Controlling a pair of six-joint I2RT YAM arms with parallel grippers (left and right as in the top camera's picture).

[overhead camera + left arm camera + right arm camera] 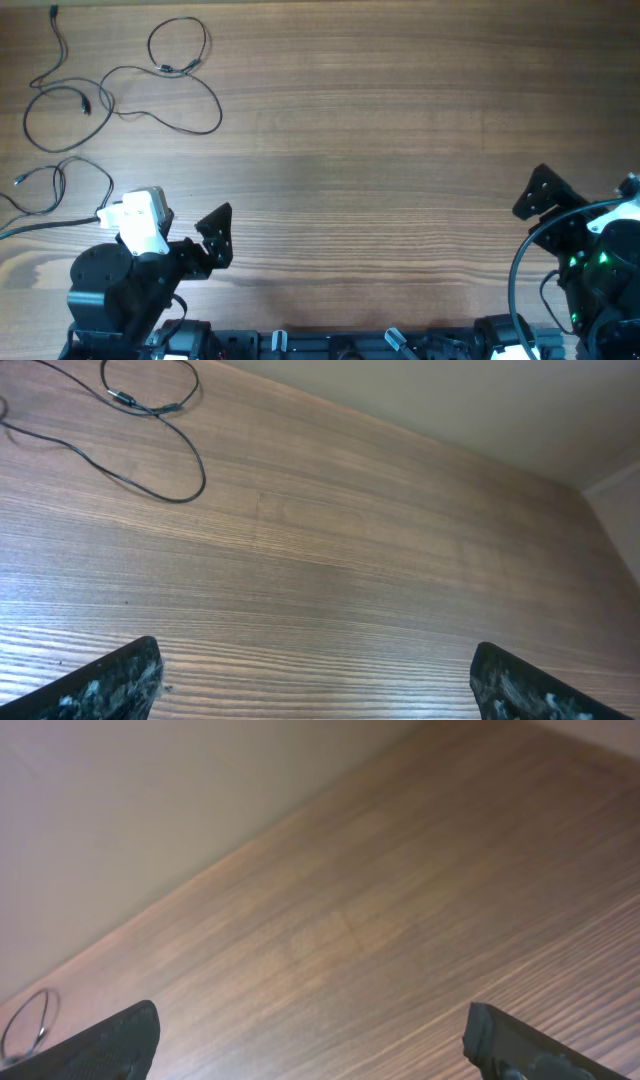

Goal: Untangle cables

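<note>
Several thin black cables lie as loose loops at the table's far left: a small loop with a plug (pixel 185 68), a larger loop (pixel 82 100) to its left, and a lower cord (pixel 20 180) by the left edge. The left wrist view shows one loop (pixel 204 475) at its top left; the right wrist view catches a bit of cable (pixel 40 993) at the lower left. My left gripper (pixel 217 237) is open near the front left, well short of the cables. My right gripper (pixel 543 193) is open at the front right. Both sets of jaws (pixel 315 672) (pixel 315 1035) hold nothing.
A thicker black wire (pixel 40 225) runs from the left edge to the white part of the left arm (pixel 140 222). Bare wooden table (pixel 380 150) stretches between the two arms. The arm bases (pixel 110 295) stand along the front edge.
</note>
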